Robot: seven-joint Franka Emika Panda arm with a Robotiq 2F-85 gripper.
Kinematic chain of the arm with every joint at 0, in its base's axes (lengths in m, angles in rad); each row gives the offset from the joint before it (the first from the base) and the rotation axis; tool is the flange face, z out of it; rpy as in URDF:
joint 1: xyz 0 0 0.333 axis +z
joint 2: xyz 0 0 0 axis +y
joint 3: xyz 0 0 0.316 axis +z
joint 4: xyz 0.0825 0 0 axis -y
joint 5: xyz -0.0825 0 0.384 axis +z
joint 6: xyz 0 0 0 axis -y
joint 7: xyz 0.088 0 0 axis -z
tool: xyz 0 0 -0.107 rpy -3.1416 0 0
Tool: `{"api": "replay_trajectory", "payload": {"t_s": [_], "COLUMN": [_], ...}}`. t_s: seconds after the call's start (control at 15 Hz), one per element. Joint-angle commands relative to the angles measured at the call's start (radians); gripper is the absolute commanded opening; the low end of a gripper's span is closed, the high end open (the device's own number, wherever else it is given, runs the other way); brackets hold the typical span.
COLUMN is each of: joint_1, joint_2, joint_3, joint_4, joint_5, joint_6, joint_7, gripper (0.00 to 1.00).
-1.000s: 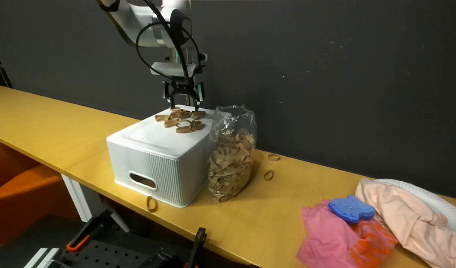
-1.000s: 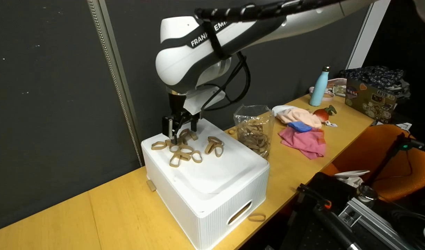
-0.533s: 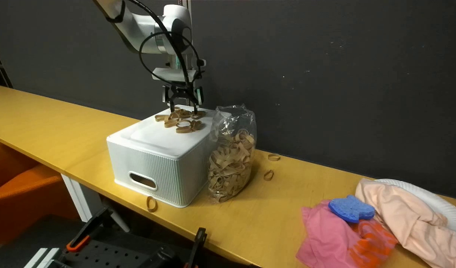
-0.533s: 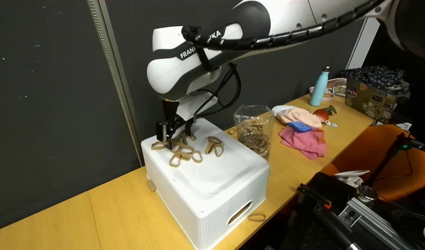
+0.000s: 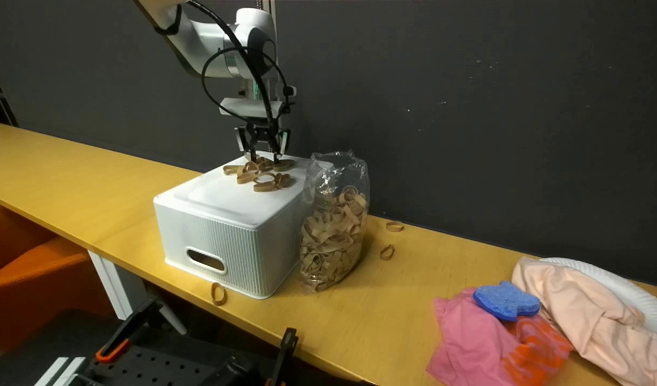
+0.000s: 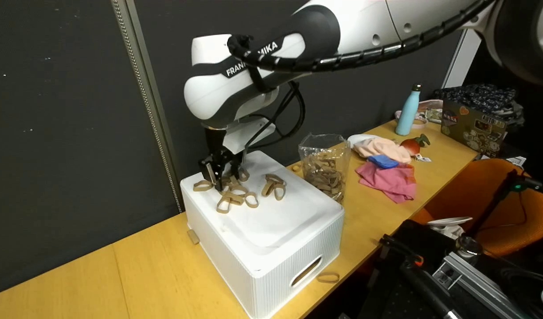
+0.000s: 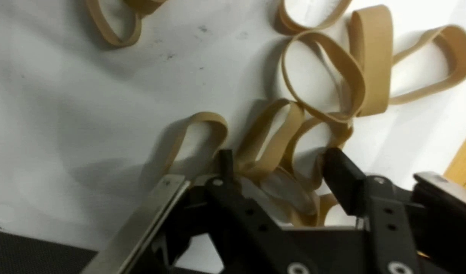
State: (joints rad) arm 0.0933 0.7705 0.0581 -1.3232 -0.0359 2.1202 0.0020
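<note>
Tool [image 7: 279,156] stands spread, rubber bands [image 7: 281,140] between its jaws; arm [image 6: 216,95] reads "FRAN…MIKA", box [image 6: 455,133] "NASA".

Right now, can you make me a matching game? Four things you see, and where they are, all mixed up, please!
Things
1. Gripper
2. Clear bag
3. Flat blue thing
4. Light-blue bottle

Places
A. On a pink cloth
B. Near a stickered box
C. Over the white box, down among loose tan bands
D. Standing beside the white box, with more bands inside

Right pairs: 1-C, 2-D, 3-A, 4-B
</note>
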Motion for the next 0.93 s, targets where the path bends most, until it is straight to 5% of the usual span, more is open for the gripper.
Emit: {"api": "replay_trajectory", "payload": {"t_s": [0.0,0.33,0.87], "joint_1": [0.004,0.001,-0.01], "joint_2": [-0.016,-0.072,-0.336], "joint_3": [-0.004,-0.01,-0.059], "joint_4": [-0.006,-0.072,-0.265], "joint_5": [0.001,0.0,-0.036], "joint_6": [-0.022,-0.008,-0.065], "joint_7": [-0.005,0.006,0.042], "gripper": [0.34,0.0,0.01]}}
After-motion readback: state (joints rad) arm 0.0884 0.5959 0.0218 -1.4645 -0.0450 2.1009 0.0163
